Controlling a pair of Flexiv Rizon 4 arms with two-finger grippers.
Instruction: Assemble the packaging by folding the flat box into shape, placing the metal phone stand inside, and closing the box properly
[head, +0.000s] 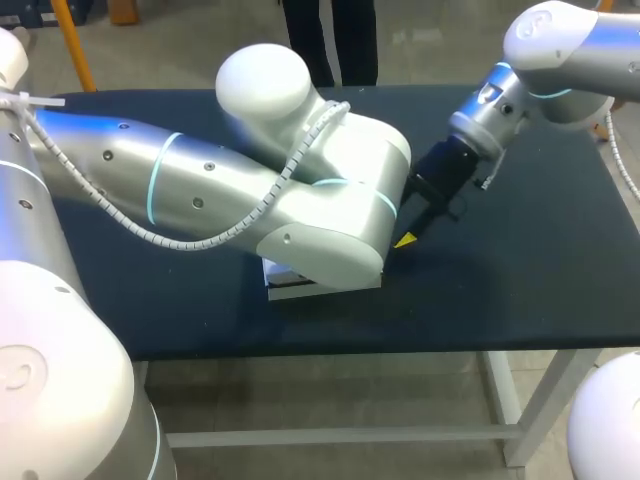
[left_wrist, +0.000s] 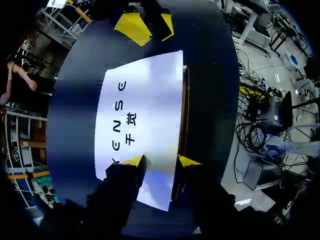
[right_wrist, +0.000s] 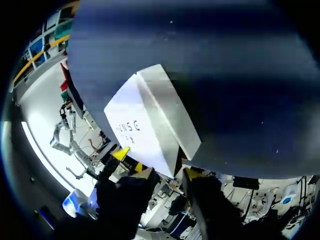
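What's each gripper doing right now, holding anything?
Left gripper: open, tips spread over the white box, not shut on it.
Right gripper: open, just short of the box's corner, holding nothing.

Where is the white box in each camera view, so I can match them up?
Head view: white box mid-table, mostly hidden under the left arm.
Left wrist view: box under and ahead of the left gripper, printed face up.
Right wrist view: box just ahead of the right gripper.
Shared landmark: the dark blue table under it.
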